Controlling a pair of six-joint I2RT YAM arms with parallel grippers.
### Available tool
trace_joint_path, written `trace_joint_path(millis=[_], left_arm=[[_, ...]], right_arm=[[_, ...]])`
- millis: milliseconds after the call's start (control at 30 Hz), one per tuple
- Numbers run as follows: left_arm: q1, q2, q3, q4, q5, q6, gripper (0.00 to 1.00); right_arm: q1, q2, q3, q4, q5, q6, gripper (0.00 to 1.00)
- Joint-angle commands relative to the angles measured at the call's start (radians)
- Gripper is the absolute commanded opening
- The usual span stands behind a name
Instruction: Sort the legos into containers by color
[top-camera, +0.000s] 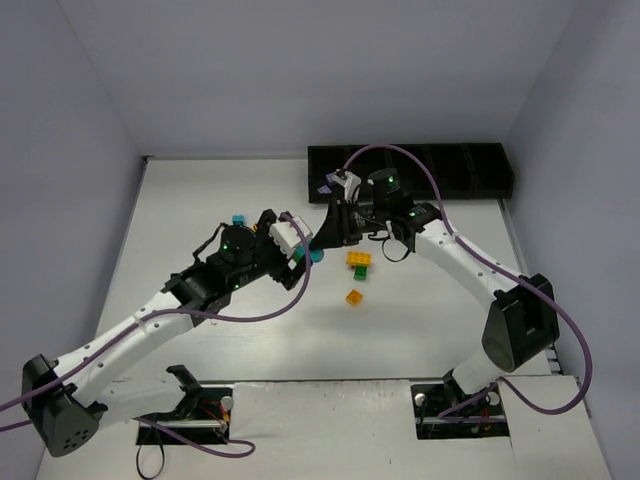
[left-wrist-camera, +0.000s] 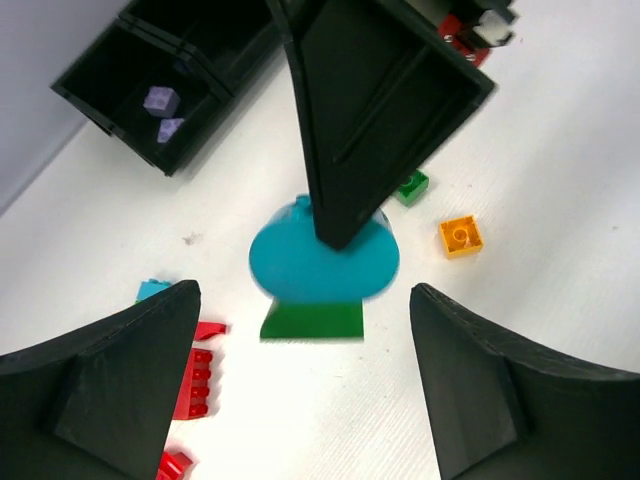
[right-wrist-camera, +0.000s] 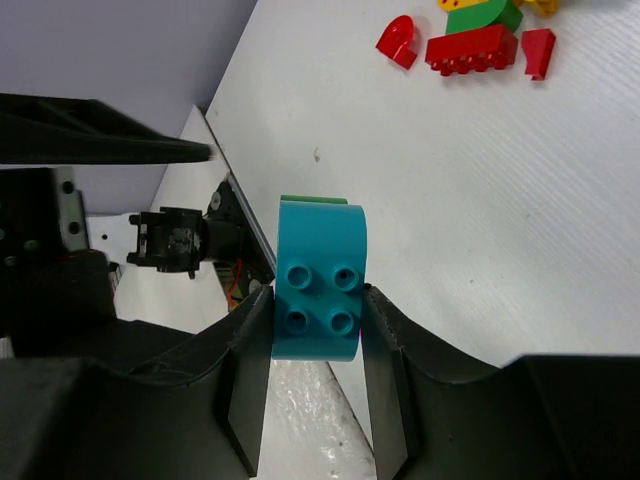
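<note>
Right wrist shows the right claw (right-wrist-camera: 318, 312) clamped on a teal brick (right-wrist-camera: 321, 245).

No way through between the spread fingers of the left gripper (left-wrist-camera: 302, 300): blocked by the right gripper (right-wrist-camera: 318, 305), clamped on a teal brick (right-wrist-camera: 320, 250). Red bricks (left-wrist-camera: 195, 385) just beside one finger. Orange brick (top-camera: 354, 297) near on the right. Tray (top-camera: 480, 170) walling the far edge. Bare table (top-camera: 200, 190) at far left.

White links (top-camera: 130, 335), black joints (top-camera: 515, 322), purple cables (top-camera: 395, 148)
</note>
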Motion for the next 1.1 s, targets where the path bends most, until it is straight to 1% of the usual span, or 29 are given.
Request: trace_joint_path(millis=[0, 200, 367, 567, 767, 1000, 1067], left_arm=[[0.004, -0.093, 0.029, 0.021, -0.004, 0.021, 0.79], [0.004, -0.139, -0.001, -0.027, 0.045, 0.018, 0.79], [0.004, -0.112, 0.001, -0.031, 0.095, 0.019, 0.79], [0.004, -0.047, 0.022, -0.001, 0.085, 0.027, 0.79], [0.004, 0.016, 0.045, 0.039, 0.006, 0.03, 0.79], [0.004, 0.045, 0.051, 0.096, 0.012, -0.022, 0.79], [0.004, 0.054, 0.053, 0.136, 0.011, -0.031, 0.79]], right_arm=[[-0.037, -0.027, 0.057, 0.031, -0.013, -0.009, 0.0], [-0.054, -0.033, 0.077, 0.028, -0.056, -0.004, 0.0], [-0.065, -0.041, 0.076, 0.028, -0.083, -0.004, 0.0], [-0.073, -0.054, 0.076, 0.028, -0.117, 0.0, 0.0], [-0.071, -0.07, 0.073, 0.028, -0.123, 0.005, 0.0], [-0.071, -0.071, 0.065, 0.03, -0.116, 0.008, 0.0], [-0.071, -0.071, 0.064, 0.031, -0.114, 0.01, 0.0]])
